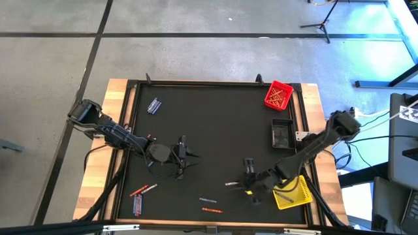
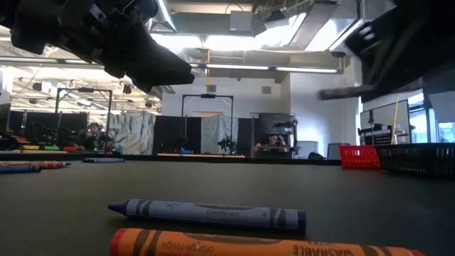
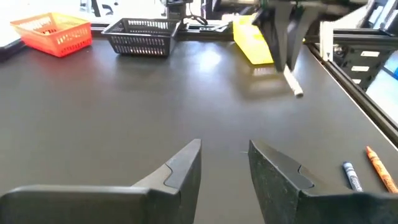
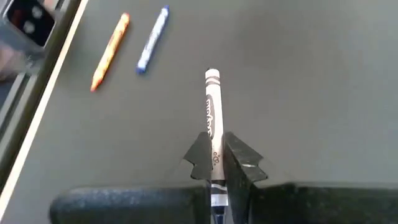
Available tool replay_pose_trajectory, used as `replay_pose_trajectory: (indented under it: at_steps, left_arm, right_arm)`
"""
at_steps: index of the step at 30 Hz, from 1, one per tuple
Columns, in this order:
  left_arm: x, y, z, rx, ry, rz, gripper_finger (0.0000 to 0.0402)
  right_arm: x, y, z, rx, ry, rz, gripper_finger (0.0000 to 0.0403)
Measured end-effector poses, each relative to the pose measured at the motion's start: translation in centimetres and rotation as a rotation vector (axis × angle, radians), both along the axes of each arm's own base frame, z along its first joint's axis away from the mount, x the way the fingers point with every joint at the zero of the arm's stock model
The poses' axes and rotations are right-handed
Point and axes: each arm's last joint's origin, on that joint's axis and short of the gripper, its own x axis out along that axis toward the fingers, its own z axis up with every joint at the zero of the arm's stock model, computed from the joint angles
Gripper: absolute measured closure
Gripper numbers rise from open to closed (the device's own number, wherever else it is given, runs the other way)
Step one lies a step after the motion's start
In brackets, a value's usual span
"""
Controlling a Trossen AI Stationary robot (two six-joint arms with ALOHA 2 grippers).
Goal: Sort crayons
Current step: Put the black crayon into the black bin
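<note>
Right fingers [image 4: 214, 163] pinch grey crayon [image 4: 212, 112] lengthwise, above dark surface [image 1: 215, 124] near yellow bin [image 1: 297, 192]. Grip sits at crayon's end; long overhang could pivot or slip during carry. Left fingers [image 3: 225, 171] spread, empty, hovering mid-surface.

Bright ceiling lights [image 2: 234, 39] glare in the low view, leaving the arms overhead as dark, blurred silhouettes. The blue crayon [image 2: 206, 212] nearest that camera is fairly sharp. From above, the black bench [image 1: 209, 130] is evenly lit; a bluish cast, perhaps daylight, washes the floor's far right corner.
</note>
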Motion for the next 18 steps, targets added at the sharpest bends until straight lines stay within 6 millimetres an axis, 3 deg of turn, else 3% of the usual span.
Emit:
replay_pose_trajectory:
  at_steps: [9, 18]
  left_arm:
    - [0.0, 0.1, 0.0, 0.007, 0.000, 0.017, 0.0276]
    - [0.0, 0.1, 0.0, 0.012, -0.002, 0.034, 0.0276]
  right_arm:
    - [-4.6, -0.4, 3.9, 0.073, 0.039, -0.028, 0.0387]
    - [-10.1, -0.6, 6.3, 0.163, 0.116, -0.116, 0.0385]
